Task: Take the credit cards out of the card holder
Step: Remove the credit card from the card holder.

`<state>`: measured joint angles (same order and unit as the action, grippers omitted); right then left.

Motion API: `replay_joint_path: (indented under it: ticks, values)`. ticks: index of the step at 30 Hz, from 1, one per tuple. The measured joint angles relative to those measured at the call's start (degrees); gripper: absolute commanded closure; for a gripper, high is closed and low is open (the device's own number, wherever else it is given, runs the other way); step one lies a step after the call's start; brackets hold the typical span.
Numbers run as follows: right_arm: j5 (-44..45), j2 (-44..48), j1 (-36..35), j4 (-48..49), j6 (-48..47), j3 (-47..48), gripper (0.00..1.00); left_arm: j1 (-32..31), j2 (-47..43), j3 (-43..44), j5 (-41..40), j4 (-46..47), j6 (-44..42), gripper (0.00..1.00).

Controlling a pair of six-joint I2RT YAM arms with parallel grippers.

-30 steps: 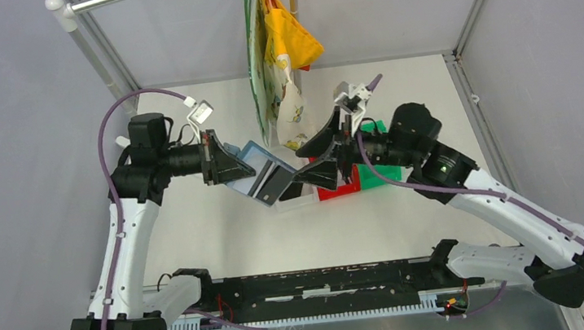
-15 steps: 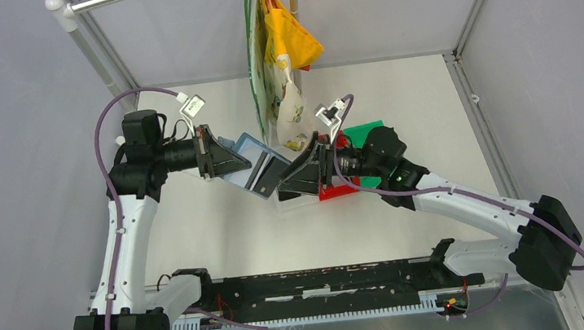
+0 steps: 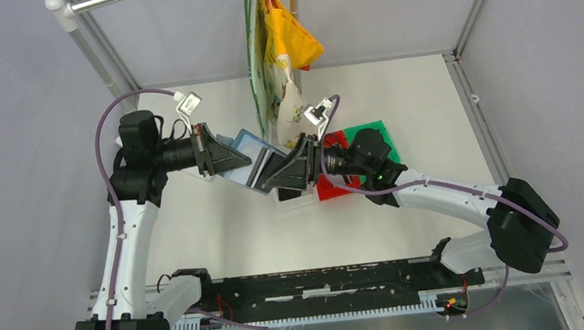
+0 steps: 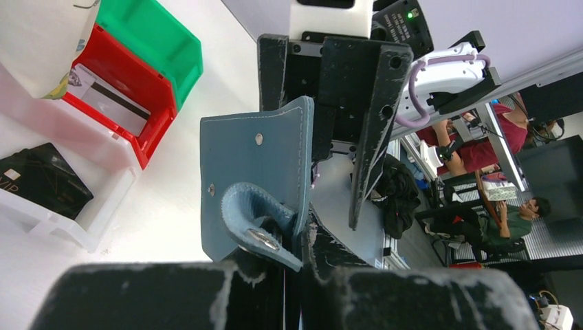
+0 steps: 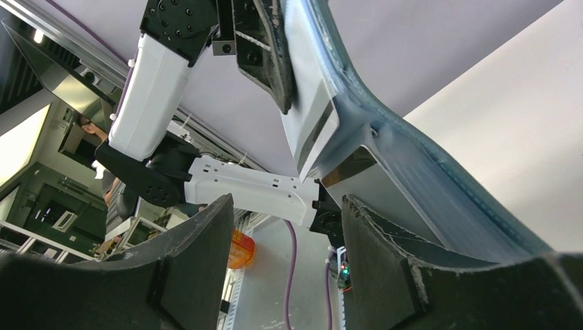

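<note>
- Top external, centre of frame: left fingers (image 3: 231, 161) clamped on the card holder (image 3: 252, 148), which hangs open in the air above the counter (image 3: 223, 238). Right fingers (image 3: 278, 176) meet it from the right.
- Right wrist: right fingers apart, nothing between them. A pale card (image 5: 309, 124) and a dark glossy card (image 5: 352, 167) stick out of the holder's pocket just beyond the tips, upper centre of frame.
- Step in hand, as I read it: pinch an exposed card edge and draw it out.
- To do it well: close on one card only, at its bare corner and clear of the holder's soft wall. Pull along the line of the pocket, not across it. The left clamp must stay firm or the holder will follow the card.
- Risk: the two cards overlap closely and may come out together.
- Left wrist, left of frame: black card (image 4: 41, 182) lies in the white bin (image 4: 103, 206), pale striped card (image 4: 110, 103) in the red bin (image 4: 155, 130). Green bin (image 4: 165, 48) sits beside them, contents not visible. Task judged partly done.
- Surroundings: counter white and matte, grey walls (image 3: 18, 161), aluminium frame (image 3: 473, 7). Fabric bags (image 3: 288, 42) hang at upper centre, close behind the holder.
</note>
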<state>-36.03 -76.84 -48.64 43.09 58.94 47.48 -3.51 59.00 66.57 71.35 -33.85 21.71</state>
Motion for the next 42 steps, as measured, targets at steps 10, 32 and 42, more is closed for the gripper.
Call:
replay_joint_path:
  ticks: [10, 32, 42]
  values:
    - [0.0, -4.5, -1.2, 5.4, 3.3, 3.2, 0.45, 0.0, -1.0, -1.0, 0.4, 2.6, 3.0, 0.98]
    - [1.4, -7.0, -2.4, 13.6, 7.3, 1.4, 1.00, -0.1, -1.9, -1.3, 2.8, 3.5, 5.8, 0.87]
    - [2.3, -3.9, -2.5, 14.6, 6.7, -3.0, 1.00, -0.2, 0.4, 0.7, 4.2, -0.9, 4.5, 0.92]
